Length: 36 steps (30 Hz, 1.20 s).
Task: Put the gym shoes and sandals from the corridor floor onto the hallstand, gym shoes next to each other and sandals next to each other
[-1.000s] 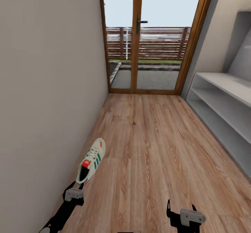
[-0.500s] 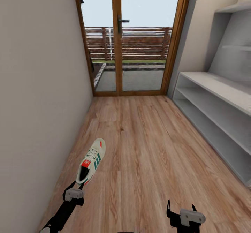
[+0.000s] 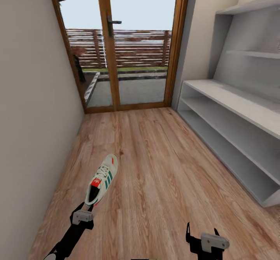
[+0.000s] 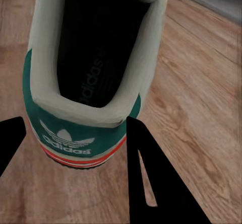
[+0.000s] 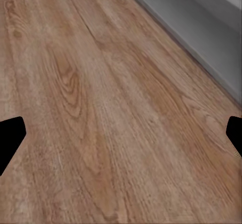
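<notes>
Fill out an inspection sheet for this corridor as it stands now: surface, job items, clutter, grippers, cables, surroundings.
Surface: wood-plank corridor floor, bare where visible.
Job's things: one gym shoe held at its heel, toe pointing down the corridor; the head view does not settle whether it is clear of the floor. Hallstand along the right wall, its visible top and shelves hold no shoes.
Clutter: nothing seen.
Grippers: left gripper has a finger on each side of the shoe's heel, apparently gripping it; right gripper open over bare floor, holding nothing.
Cables: nothing seen.
Surroundings: plain wall on the left; glazed wood-framed door at the corridor's end, slatted fence outside.
</notes>
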### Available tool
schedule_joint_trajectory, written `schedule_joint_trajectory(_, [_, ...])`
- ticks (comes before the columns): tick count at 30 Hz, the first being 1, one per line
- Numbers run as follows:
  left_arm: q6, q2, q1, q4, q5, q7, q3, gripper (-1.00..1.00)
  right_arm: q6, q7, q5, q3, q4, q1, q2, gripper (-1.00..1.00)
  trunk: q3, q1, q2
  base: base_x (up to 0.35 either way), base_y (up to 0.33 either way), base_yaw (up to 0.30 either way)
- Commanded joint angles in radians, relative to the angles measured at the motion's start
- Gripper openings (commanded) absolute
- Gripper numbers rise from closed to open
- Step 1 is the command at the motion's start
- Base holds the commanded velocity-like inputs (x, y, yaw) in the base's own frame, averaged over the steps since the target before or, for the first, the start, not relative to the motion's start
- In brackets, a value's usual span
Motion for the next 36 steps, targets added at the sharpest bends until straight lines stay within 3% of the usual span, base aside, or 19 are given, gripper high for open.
schedule_joint_trajectory(1, [-0.002, 0.000, 0.000, 0.000, 0.000, -0.007, 0.003, -1.00, 0.001, -0.006, 0.007, 0.001, 0.000, 0.000, 0.000, 1.00, -0.001, 0.000, 0.000, 0.325, 0.000, -0.260])
schedule_joint_trajectory(12, [-0.004, 0.002, 0.000, 0.000, 0.000, -0.007, 0.003, -1.00, 0.001, -0.006, 0.005, 0.001, 0.000, -0.001, -0.001, 1.00, -0.001, 0.000, 0.000, 0.268, 0.000, -0.268])
schedule_joint_trajectory(36, [-0.004, 0.003, 0.000, 0.000, 0.000, -0.007, 0.003, -1.00, 0.002, -0.006, 0.003, 0.001, 0.000, -0.001, -0.001, 1.00, -0.001, 0.000, 0.000, 0.022, 0.000, -0.283])
